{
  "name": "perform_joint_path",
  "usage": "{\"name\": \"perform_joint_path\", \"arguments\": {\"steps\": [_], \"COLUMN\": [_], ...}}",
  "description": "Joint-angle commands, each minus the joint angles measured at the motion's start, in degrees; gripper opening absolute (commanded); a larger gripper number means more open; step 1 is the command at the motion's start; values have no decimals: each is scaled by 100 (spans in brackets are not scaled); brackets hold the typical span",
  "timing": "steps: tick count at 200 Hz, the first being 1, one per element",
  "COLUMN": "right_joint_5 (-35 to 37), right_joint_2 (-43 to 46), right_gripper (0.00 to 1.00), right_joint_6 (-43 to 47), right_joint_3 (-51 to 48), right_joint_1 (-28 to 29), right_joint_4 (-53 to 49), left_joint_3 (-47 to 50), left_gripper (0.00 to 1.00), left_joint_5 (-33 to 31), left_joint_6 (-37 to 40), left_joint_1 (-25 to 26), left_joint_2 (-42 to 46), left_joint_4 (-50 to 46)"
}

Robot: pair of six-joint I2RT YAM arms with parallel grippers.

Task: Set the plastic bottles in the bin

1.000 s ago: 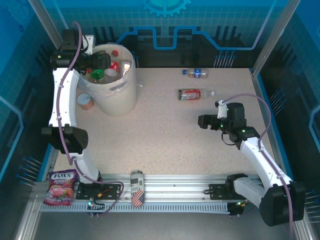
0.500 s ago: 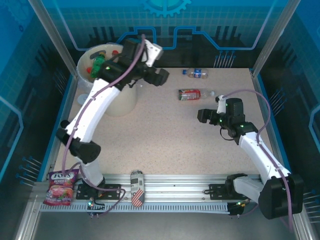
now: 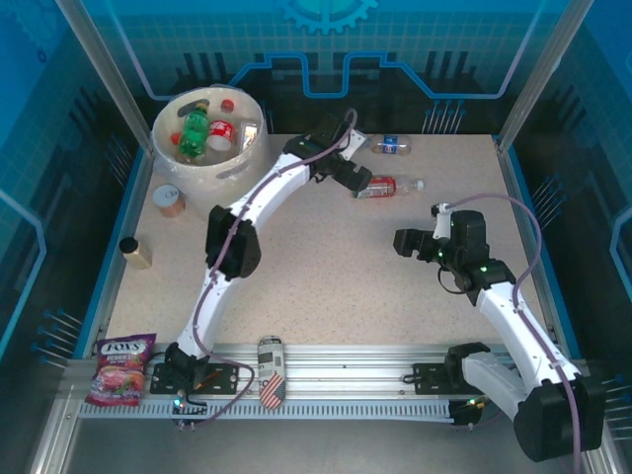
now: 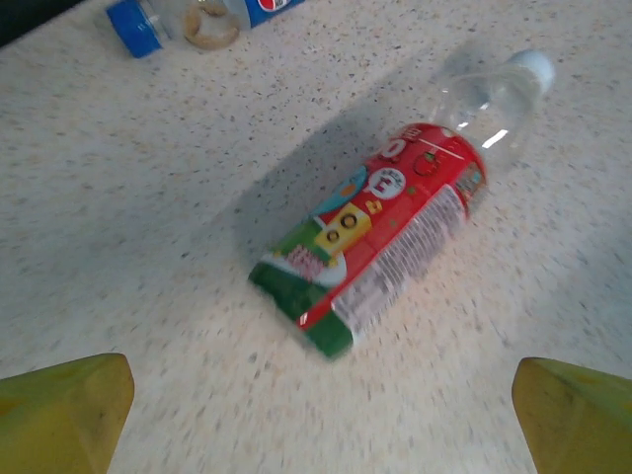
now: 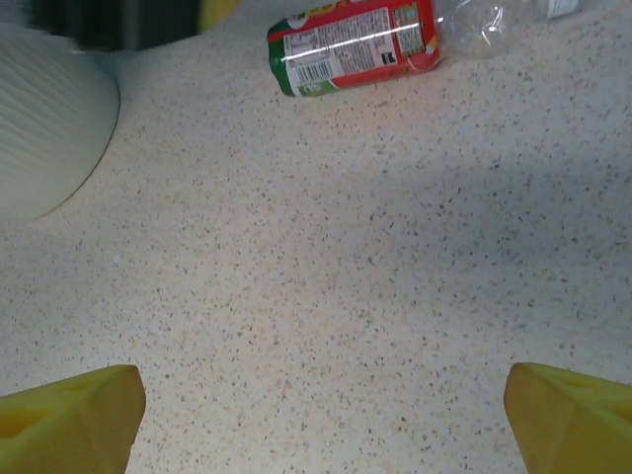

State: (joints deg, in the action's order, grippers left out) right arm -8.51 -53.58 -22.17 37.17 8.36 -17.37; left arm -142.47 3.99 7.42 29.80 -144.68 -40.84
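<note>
Red-labelled bottle (image 4: pixel 380 242) lying free | blue-capped bottle (image 4: pixel 183 18) cropped, probably plastic | left fingers (image 4: pixel 59 410) apart | right fingers (image 5: pixel 69 410) apart

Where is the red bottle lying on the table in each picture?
Top external: the red-label bottle lies just above centre, slightly right.
Left wrist: the red-label bottle lies in the middle, slanted, white cap upper right.
Right wrist: the red-label bottle lies along the top edge.
Shared landmark: the blue-labelled bottle, just beyond it in the top external and left wrist views.
</note>
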Motion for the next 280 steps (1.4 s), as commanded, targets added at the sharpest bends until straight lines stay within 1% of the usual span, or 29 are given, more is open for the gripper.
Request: {"name": "perform_joint_path", "arguments": {"steps": [1, 23, 41, 61, 75, 97, 126, 152, 180, 195, 209, 231, 254, 268, 280], "right_joint_5": [-150, -146, -133, -118, -100, -41, -32, -23, 63, 176, 289, 351, 362, 359, 404], "right_joint_2": [209, 299, 336, 366, 370, 392, 375, 366, 315, 232, 113, -134, -451, -745, -1040], "right_gripper": [95, 95, 95, 95, 95, 95, 95, 95, 94, 93, 91, 90, 88, 88, 87], "right_joint_6": [-74, -45, -19, 1, 19, 51, 85, 82, 112, 6, -150, -323, -438, -535, -594], "right_joint_3": [-68, -145, -201, -236, -235, -228, -186, -152, -83, -18, 47, 130, 194, 294, 422], "right_joint_1": [69, 69, 68, 70, 69, 69, 70, 71, 61, 30, -38, -212, -443, -559, -574], "right_joint_4": [-16, -87, -135, -161, -176, -199, -188, -163, -168, -179, -152, -41, 323, 541, 712], "left_joint_3": [-386, -73, -280, -745, -852, -801, -535, -300, 517, 1046, 1674, 2292, 3000, 3503, 3981], "left_gripper": [99, 99, 99, 99, 99, 98, 94, 88, 83, 82, 81, 77, 73, 67, 67], "left_joint_5": [64, 68, 172, 378, 590, 903, 1123, 1376, 1817, 2064, 2327, 2359, 2141, 2070, 1963], "left_joint_6": [-443, -878, -1105, -1295, -1388, -1401, -1285, -1180, -901, -815, -803, -848, -833, -999, -1114], "left_joint_1": [-16, -34, -36, -36, -36, -41, -27, 15, 176, 306, 451, 705, 941, 1009, 1066], "left_joint_2": [-369, -533, -799, -1149, -1274, -1274, -1133, -926, -366, 37, 474, 985, 1518, 1869, 2170], "left_joint_4": [510, 1254, 1480, 1406, 1352, 1176, 988, 750, 747, 875, 1205, 1342, 1542, 1767, 1993]}}
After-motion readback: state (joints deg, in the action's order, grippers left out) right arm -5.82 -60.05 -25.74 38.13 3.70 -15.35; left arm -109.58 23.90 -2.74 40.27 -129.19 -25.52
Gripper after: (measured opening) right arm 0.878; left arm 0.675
